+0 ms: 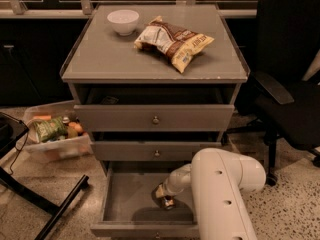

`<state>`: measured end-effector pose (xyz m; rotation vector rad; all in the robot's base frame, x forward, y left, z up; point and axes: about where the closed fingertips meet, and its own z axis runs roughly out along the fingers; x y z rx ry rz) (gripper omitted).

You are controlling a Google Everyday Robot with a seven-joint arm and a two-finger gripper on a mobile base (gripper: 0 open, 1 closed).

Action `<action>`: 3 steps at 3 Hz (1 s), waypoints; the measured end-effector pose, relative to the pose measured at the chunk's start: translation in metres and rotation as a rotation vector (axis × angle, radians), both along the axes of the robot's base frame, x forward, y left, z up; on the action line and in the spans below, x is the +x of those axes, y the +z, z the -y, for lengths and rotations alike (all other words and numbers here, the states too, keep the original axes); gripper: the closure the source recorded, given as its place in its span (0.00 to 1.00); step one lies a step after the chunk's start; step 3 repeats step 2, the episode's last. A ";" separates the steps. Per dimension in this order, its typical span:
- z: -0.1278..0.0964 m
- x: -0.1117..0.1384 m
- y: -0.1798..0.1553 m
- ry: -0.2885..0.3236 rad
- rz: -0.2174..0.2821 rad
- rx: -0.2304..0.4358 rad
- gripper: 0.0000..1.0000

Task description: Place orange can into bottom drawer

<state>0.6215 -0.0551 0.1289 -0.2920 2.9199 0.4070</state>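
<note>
The bottom drawer (125, 204) of the grey cabinet is pulled open. My white arm reaches down into it from the right. My gripper (163, 198) is inside the drawer, near its middle, opening around the orange can (165, 201). The can shows as a small gold-brown cylinder at the end of the arm, low over the drawer floor. I cannot tell whether it touches the floor. The arm hides the drawer's right part.
The top drawer (155, 118) is slightly open, and the middle drawer (156, 152) is nearly shut. A white bowl (123, 21) and a snack bag (173, 42) lie on the cabinet top. A bin of items (54, 134) stands left, a black office chair (290, 99) right, and a black bar (60, 209) on the floor at the lower left.
</note>
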 end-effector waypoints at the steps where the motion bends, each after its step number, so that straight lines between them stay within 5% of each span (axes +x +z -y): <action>1: 0.000 0.000 0.000 0.000 0.000 0.000 0.00; 3: 0.000 0.000 0.000 0.000 0.000 0.000 0.00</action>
